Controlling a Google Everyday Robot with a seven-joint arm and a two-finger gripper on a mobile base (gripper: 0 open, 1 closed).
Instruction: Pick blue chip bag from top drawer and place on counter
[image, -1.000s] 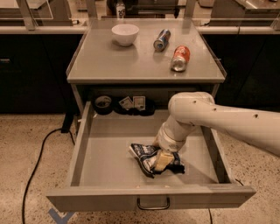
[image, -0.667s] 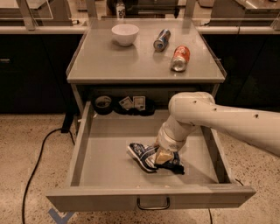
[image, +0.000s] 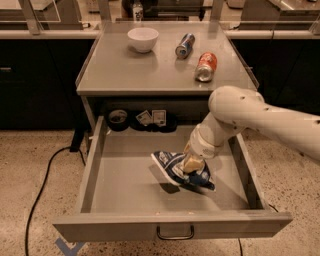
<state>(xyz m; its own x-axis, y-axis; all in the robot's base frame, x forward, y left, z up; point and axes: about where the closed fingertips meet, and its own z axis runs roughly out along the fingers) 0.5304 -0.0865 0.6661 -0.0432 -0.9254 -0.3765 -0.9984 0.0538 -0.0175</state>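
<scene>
The blue chip bag (image: 172, 167) is seen near the middle of the top drawer (image: 120, 192), a little to the right. It is held by the tool (image: 192, 164), which is closed on the bag's right half from above.

A second ago the bag was lying lower on the drawer floor. Now it has been lifted a little: its left end is tipped up, and a dark shadow is seen under it. Whether the right end is touching the floor cannot be told. So the grab is judged to be done, and the lift is only just started. The bag is not yet above the drawer's sides.

The drawer is pulled wide open, and the white arm (image: 250, 112) is reached into it from the right. At the back of the drawer a dark round thing (image: 118, 119) and some small cards (image: 152, 118) are seen, well apart from the bag.

Above the drawer the tabletop (image: 150, 72) is found. A white bowl (image: 143, 39), a dark blue can (image: 185, 45) and an orange-red can (image: 206, 66) are set on its back and right parts. The front left part is bare, so room for the bag is there.

Next, the bag should be raised higher and carried up over the tabletop's front edge. Care is needed, because the bag is crinkly and could be dropped.
</scene>
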